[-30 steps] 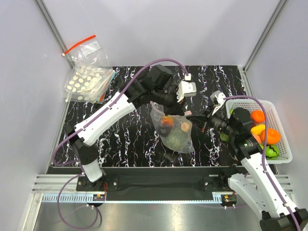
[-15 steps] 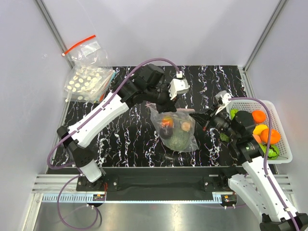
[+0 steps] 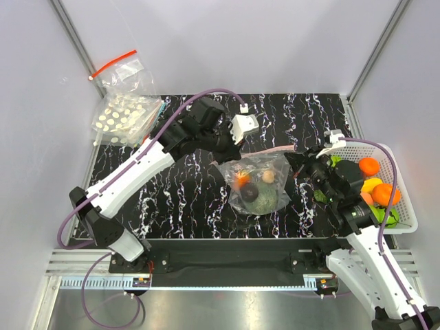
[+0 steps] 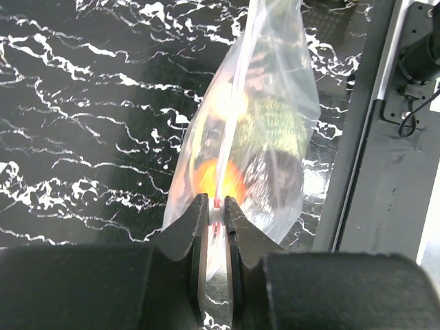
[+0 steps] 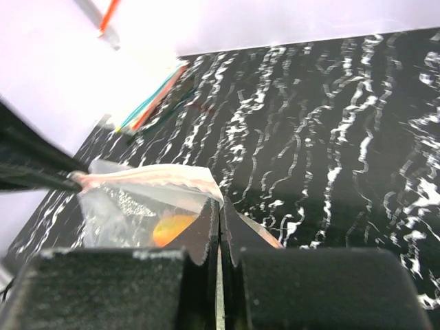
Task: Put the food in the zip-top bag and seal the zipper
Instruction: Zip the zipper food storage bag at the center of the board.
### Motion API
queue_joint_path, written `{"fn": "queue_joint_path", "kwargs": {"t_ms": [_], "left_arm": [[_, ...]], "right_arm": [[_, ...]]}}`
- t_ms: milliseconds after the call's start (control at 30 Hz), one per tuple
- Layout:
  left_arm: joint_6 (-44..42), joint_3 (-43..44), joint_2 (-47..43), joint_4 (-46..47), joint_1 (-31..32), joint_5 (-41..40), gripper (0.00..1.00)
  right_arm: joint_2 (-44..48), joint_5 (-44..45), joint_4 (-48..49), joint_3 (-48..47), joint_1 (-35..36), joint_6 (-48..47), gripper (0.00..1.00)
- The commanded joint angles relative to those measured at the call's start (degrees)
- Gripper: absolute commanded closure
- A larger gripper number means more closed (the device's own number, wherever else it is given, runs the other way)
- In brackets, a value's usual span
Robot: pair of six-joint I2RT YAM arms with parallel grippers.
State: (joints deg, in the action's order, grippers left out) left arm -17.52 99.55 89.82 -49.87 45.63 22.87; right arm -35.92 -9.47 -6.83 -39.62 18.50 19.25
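Observation:
The clear zip-top bag [image 3: 260, 184] hangs between my two grippers over the middle of the black table [image 3: 172, 199]. Inside it are the dark green lump [image 3: 261, 198] and the orange-red piece [image 3: 240, 180]. The pinkish zipper [image 3: 273, 149] runs taut along the bag's top edge. My left gripper [image 3: 232, 154] is shut on the zipper's left end; the left wrist view shows its jaws [image 4: 215, 206] pinching the strip above the bag [image 4: 275, 82]. My right gripper [image 3: 294, 158] is shut on the right corner. In the right wrist view the gripper [image 5: 220, 206] pinches that corner, with the zipper [image 5: 144, 177] stretching away from it.
A white basket [image 3: 405, 206] with round orange, red and green fruits stands at the right edge, behind my right arm. Stacked bags with white dots [image 3: 124, 118] and a clear bag with a red strip [image 3: 120, 69] lie at the back left. A metal rail [image 3: 220, 278] runs along the front.
My left gripper has slid left along the bag's mouth. My right gripper has moved back and right. The zipper is now stretched straight between them and the bag has swung round.

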Motion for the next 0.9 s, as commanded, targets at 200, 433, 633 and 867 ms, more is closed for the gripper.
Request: {"fn": "queue_joint_path", "kwargs": {"t_ms": [200,433,633,867], "left_arm": [[2.8,-1.7,-6.1,-6.0,-1.2,-7.7,1.0],[3.9,-3.2,-7.9,-6.9,-1.2,-11.8,1.0],[6.0,-1.6,-7.7,-8.4,-1.2,-14.2,1.0],[6.6,-1.6,-8.4,-9.2,-1.2,-16.7,1.0]], "right_arm": [[0.3,22.0,-5.2,-2.7,-0.7,2.4,1.0],[0.2,27.9,-7.3,-3.4,-0.6,4.0,1.0],[-0.2,28.5,-7.8,-4.1,-0.7,4.9,1.0],[0.0,28.9,-8.0,-4.5,-0.6,4.3,1.0]]}}
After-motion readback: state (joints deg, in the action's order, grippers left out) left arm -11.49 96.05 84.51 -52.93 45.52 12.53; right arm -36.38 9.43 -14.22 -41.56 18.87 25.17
